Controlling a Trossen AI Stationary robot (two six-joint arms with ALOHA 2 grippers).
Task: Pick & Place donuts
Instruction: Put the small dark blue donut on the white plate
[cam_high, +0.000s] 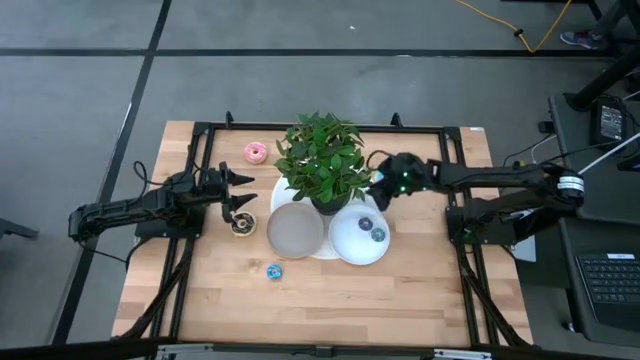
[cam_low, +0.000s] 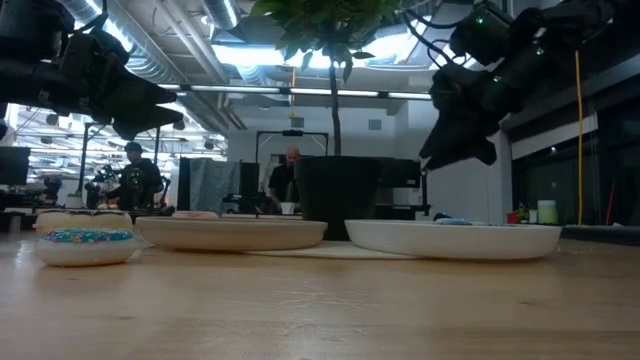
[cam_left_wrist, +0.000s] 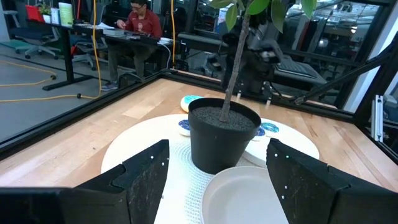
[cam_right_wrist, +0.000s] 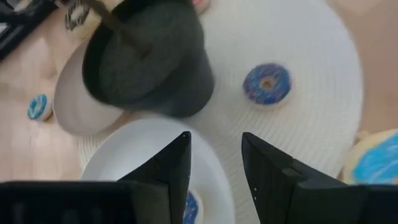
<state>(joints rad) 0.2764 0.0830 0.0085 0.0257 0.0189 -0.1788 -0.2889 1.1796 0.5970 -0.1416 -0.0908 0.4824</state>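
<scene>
Several small donuts (cam_high: 255, 152) lie around a potted plant (cam_high: 322, 165). A pink one rests on the wood at the far left. A brown one (cam_high: 243, 225) sits left of the grey plate (cam_high: 295, 232), and a blue one (cam_high: 274, 271) lies nearer the front. Two sit in the white plate (cam_high: 360, 248), and a dark-blue one (cam_right_wrist: 266, 84) rests on the white mat and a light-blue one (cam_right_wrist: 379, 163) on the wood just beyond it. My left gripper (cam_high: 248, 194) hovers open above the brown donut. My right gripper (cam_high: 378, 192) hangs open over the mat, right of the pot (cam_right_wrist: 149, 56).
The plant's leaves overhang the table's middle and hide part of the mat (cam_left_wrist: 137, 149). The two plates lie side by side in front of the pot. A black frame (cam_high: 200, 128) borders the table. Bare wood lies along the near edge. People sit at desks in the room behind.
</scene>
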